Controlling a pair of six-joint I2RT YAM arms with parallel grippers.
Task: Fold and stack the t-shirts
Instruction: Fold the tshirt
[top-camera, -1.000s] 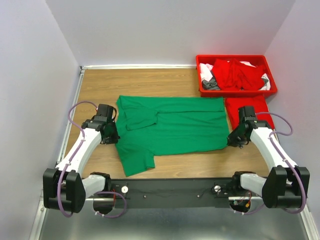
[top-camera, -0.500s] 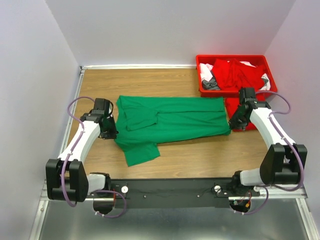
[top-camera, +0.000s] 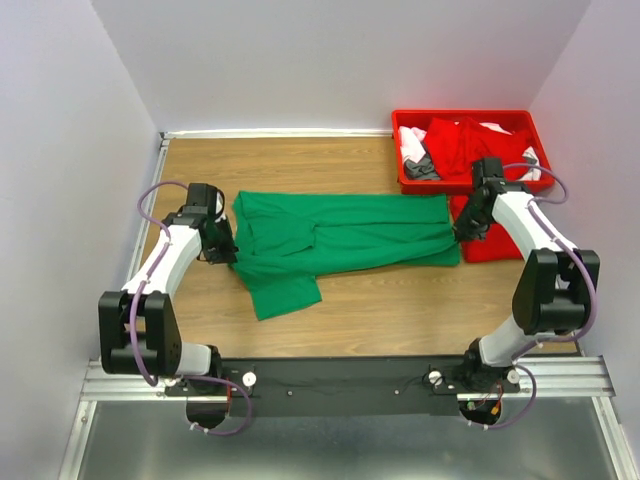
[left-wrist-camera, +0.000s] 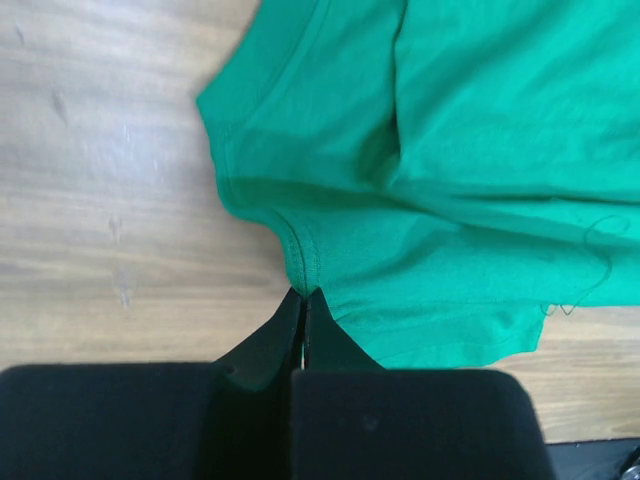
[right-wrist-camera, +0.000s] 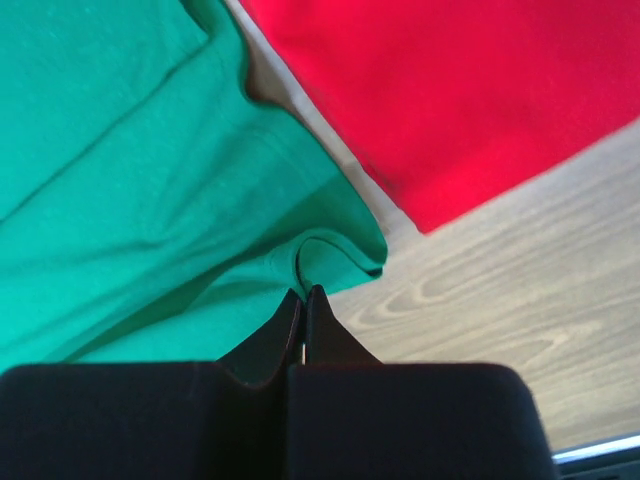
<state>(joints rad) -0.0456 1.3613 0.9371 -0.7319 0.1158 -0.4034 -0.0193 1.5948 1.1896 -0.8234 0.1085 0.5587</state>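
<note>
Green t-shirt (top-camera: 340, 235) farther up wooden table (top-camera: 300, 165)

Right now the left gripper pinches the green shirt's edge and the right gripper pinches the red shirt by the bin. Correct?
Not quite. The right gripper is shut on a corner of the green t-shirt, not on the red shirt, which lies beside it ungripped; the right wrist view shows this. The left gripper does pinch the green t-shirt's edge.
</note>
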